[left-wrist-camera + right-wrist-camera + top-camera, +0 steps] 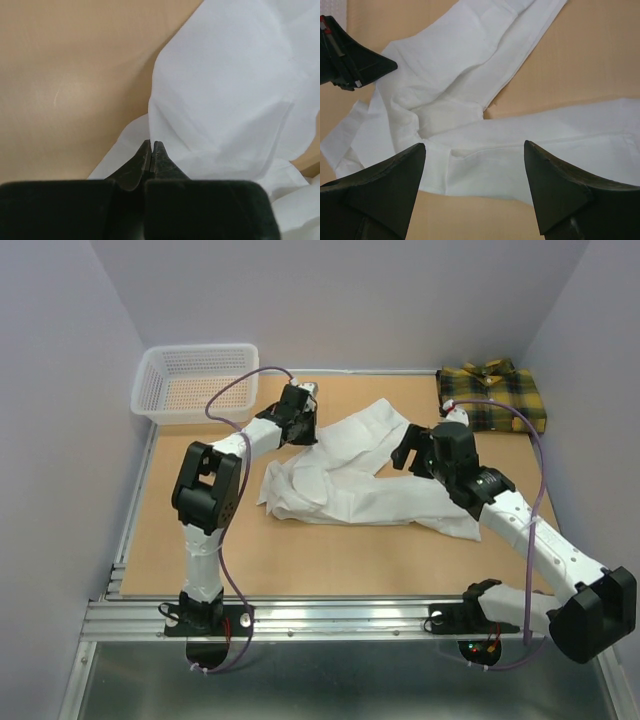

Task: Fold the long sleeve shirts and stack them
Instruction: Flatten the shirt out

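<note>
1. White shirt (350, 475): one, plain cloth, unfolded. It lies rumpled and spread on the tan table (300, 550). One long strip reaches toward the far side, and another trails off under the right arm. This item is the landmark for all the other entries.

2. Plaid shirt (492, 395): one, yellow and dark green, collared. It lies as a flat, compact bundle beyond the white shirt's far-right end, well apart from it.

3. Left gripper (151, 146): set at the white shirt's far-left edge. The jaws are closed tight with the fingertips meeting, and white cloth lies all round them. It cannot be told whether any fabric is pinched between them.

4. Right gripper (474, 145): hangs above the white shirt's right-hand strip. The jaws are spread wide with cloth visible between them, and nothing is in its grasp.

5. Basket (195, 380): one, white plastic mesh. It stands beyond the white shirt's far-left side, clear of the cloth.
</note>
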You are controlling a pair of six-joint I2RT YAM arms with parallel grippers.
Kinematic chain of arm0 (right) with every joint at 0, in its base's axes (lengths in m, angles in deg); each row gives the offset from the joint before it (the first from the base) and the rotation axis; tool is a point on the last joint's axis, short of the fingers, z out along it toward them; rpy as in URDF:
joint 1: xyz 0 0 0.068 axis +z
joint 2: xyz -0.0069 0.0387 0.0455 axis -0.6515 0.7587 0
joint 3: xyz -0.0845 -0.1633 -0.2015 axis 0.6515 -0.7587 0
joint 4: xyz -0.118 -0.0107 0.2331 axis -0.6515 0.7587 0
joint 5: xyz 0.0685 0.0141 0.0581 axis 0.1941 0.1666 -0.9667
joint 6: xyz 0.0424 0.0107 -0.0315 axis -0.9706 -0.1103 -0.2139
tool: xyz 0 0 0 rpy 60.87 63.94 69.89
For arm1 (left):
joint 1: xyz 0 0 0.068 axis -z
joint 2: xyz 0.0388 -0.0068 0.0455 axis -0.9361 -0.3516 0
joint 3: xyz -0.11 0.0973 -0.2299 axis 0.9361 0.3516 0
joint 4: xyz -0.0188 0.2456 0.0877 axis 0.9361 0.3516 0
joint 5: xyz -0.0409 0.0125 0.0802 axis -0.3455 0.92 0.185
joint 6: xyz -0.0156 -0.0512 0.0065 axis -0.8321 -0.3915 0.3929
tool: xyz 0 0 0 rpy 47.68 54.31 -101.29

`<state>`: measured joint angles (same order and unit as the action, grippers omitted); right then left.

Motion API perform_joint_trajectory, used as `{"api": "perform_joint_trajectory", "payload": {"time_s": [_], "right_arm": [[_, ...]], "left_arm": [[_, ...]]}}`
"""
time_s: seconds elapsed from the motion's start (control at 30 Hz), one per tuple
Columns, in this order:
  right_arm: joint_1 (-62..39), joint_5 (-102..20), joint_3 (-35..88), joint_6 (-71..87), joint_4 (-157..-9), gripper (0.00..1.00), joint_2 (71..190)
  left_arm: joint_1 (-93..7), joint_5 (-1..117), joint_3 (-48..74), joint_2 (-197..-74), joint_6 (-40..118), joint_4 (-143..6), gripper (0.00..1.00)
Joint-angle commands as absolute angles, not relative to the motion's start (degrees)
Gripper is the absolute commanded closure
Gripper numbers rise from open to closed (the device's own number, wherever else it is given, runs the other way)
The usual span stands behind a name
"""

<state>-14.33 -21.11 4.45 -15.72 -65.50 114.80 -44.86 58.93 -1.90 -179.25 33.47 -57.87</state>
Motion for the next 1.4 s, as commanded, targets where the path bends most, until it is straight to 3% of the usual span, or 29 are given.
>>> {"api": "perform_joint_trajectory", "payload": {"time_s": [0.0,0.13,0.4,0.67,0.83,0.87,0.9,1.0,1.17,1.37], "right_arm": [[-13.85,-18.08,4.38,-14.57,-64.93,0.16,111.82],[-13.93,-14.12,5.0,-14.31,-64.31,0.16,108.58],[-14.02,-1.47,2.55,-15.8,-64.13,0.15,97.42],[-13.93,-7.59,-0.53,-14.75,-64.22,0.15,97.57],[-14.02,-19.1,-0.8,-13.52,-64.05,0.15,102.32],[-14.02,-20.86,-0.88,-13.52,-64.05,0.16,103.11],[-14.02,-23.66,-1.15,-13.52,-64.05,0.16,104.77],[-14.02,-26.59,-1.33,-13.87,-63.35,0.16,108.46],[-13.93,-31.16,-1.15,-13.87,-61.41,0.16,113.13],[-13.76,-32.83,-0.36,-13.78,-61.41,0.17,116.82]], "left_arm": [[-39.47,64.13,-0.55,-165.79,43.63,-64.26,1.0],[-32.79,65.3,7.62,-155.15,50.06,-67.77,1.0],[-15.91,50.47,33.88,-127.13,56.31,-71.3,1.0],[2.55,48.15,44.82,-123.75,46.21,-68.67,0.93],[10.55,53.42,46.31,-122.0,41.38,-66.65,0.64],[11.26,55.0,46.49,-121.38,40.75,-66.64,0.55],[12.05,58.14,47.19,-119.63,39.97,-66.64,0.37],[12.59,63.59,48.25,-116.29,36.64,-64.99,0.24],[8.66,85.91,46.41,-107.59,26.35,-59.71,0.15],[-9.27,91.75,43.42,-106.78,14.74,-49.78,0.15]]}}
